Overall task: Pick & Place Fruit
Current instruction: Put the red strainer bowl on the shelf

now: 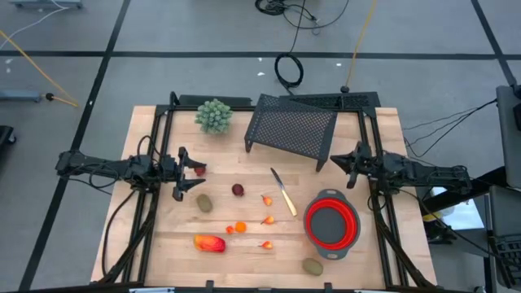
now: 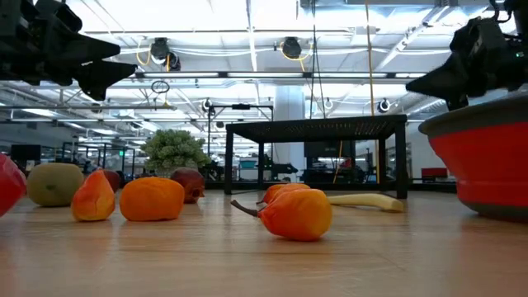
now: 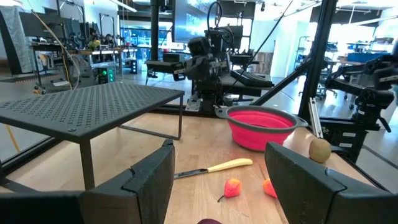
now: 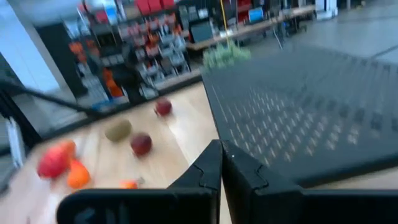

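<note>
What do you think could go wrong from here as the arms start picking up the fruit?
The open left gripper hovers close to a small red fruit; a slightly off descent might knock it away rather than grasp it.

The yellow-handled knife lies between the scattered fruit and the red bowl, so a low carry could snag it.

The tiny stemmed orange fruits look round enough to roll when nudged.

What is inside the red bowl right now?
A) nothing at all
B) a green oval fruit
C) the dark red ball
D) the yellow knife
A: in the high view the red bowl shows only its bare grey bottom, while the dark red ball, the knife and the nearest green oval all lie on the table outside it.
</note>
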You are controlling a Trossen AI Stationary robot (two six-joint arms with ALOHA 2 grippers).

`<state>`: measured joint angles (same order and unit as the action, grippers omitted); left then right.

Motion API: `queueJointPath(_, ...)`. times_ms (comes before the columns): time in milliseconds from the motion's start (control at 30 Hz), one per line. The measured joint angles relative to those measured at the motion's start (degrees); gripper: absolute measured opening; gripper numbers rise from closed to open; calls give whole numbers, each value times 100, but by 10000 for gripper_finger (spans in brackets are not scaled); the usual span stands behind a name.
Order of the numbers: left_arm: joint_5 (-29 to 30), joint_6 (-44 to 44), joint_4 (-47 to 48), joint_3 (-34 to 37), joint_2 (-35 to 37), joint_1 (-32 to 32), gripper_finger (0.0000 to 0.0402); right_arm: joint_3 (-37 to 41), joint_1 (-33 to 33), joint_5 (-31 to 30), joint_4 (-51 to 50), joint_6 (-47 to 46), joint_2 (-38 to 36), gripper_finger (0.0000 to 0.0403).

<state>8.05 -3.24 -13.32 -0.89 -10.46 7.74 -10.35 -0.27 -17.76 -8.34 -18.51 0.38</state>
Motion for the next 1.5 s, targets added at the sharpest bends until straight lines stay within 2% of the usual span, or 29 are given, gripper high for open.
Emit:
queueJointPath(267, -1, 0, 0, 0, -1, 0, 250, -140, 2, 442, 502, -835, 64, 1)
queueJointPath(467, -2, 1, -2, 0, 0, -1, 250, -758, 2, 890, 358, -829, 558, 1)
queueJointPath(800, -2, 2, -15, -2, -2, -2, 250, -2512, 2, 2217, -1708, -780, 2104, 0)
queueJointPath(1033, -2, 1, -22, 0, -1, 0, 250, -3438, 80, 3109, -3125, -624, 3058, 0)
queueJointPath(1267, -2, 1, -24, -2, -2, -1, 250, -4253, 630, 3097, -4771, -731, 3905, 0)
queueJointPath(1500, -2, 2, -24, 0, -1, -1, 250, -4773, 1444, 2551, -5783, -1020, 4680, 0)
